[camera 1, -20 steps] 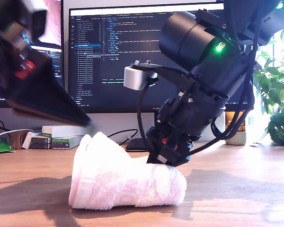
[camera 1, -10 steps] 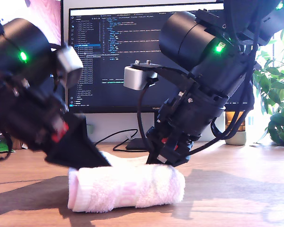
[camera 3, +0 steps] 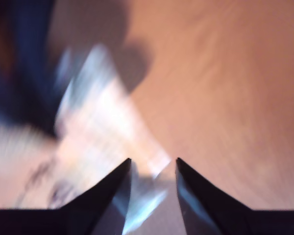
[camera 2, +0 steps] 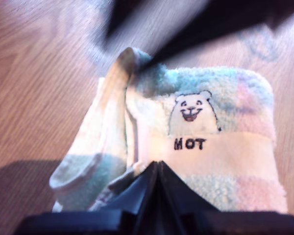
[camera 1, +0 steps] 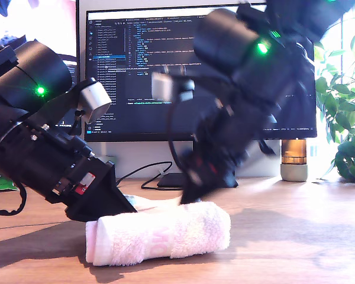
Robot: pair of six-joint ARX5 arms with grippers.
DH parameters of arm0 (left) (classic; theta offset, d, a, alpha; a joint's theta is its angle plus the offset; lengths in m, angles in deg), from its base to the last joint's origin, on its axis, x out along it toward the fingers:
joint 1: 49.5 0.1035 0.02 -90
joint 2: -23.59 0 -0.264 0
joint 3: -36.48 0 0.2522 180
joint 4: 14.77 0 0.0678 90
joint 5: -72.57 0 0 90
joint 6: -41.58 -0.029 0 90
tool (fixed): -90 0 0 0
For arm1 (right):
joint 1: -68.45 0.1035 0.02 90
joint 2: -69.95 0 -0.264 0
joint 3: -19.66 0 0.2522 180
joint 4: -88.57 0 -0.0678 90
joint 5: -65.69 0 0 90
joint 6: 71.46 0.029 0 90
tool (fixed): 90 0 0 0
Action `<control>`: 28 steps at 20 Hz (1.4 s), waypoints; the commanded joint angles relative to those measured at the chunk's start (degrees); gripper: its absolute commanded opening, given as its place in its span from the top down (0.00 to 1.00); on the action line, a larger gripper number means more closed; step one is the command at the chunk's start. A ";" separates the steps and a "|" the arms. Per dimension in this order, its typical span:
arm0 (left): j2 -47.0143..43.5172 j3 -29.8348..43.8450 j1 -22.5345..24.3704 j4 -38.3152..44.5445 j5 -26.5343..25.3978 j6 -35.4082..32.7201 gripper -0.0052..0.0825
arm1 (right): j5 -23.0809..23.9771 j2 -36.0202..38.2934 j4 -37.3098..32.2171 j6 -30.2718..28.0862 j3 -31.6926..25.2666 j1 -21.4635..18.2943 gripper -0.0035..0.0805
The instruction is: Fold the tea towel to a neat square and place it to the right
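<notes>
Status: my first gripper [camera 1: 121,208] was high and mid-swing a second ago; it's now down at the towel's [camera 1: 160,234] end on the exterior view's left, and the flap that stood up there is pressed flat. First wrist view shows its jaws together in a point at the towel's edge [camera 2: 210,147], bear print and "MOT" just past them; can't tell if any cloth is pinched. My second gripper [camera 1: 192,192], parked on top of the towel's other end until half a second ago, is blurred and looks to be lifting off, jaws apart [camera 3: 153,164]. The towel is a thick folded bundle lying mid-surface [camera 1: 296,248]. My read: last fold is down, hold-down is releasing, and what's left is squaring up and shifting it aside. The layers look loose at the first gripper's end, so not neat yet. Around: monitor [camera 1: 142,77], a cable [camera 1: 145,171], a pale pot [camera 1: 294,165] and a plant [camera 1: 343,118] behind, all well back. Only the second arm stands over the towel's path.
</notes>
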 commanded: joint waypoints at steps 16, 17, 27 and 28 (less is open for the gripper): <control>2.73 1.49 1.03 2.14 0.96 0.87 0.96 | -0.20 10.91 -11.17 18.12 -10.47 4.15 0.97; 2.73 1.49 1.03 2.25 0.96 0.87 0.96 | 0.46 12.94 -16.31 18.18 -14.38 4.63 0.97; 2.34 1.46 0.96 4.68 5.77 0.85 0.96 | -24.46 8.66 -33.94 7.02 -24.35 -0.55 0.97; 1.75 1.49 0.96 4.33 5.95 0.87 0.96 | -29.07 7.41 -33.92 6.49 -23.87 -2.73 0.97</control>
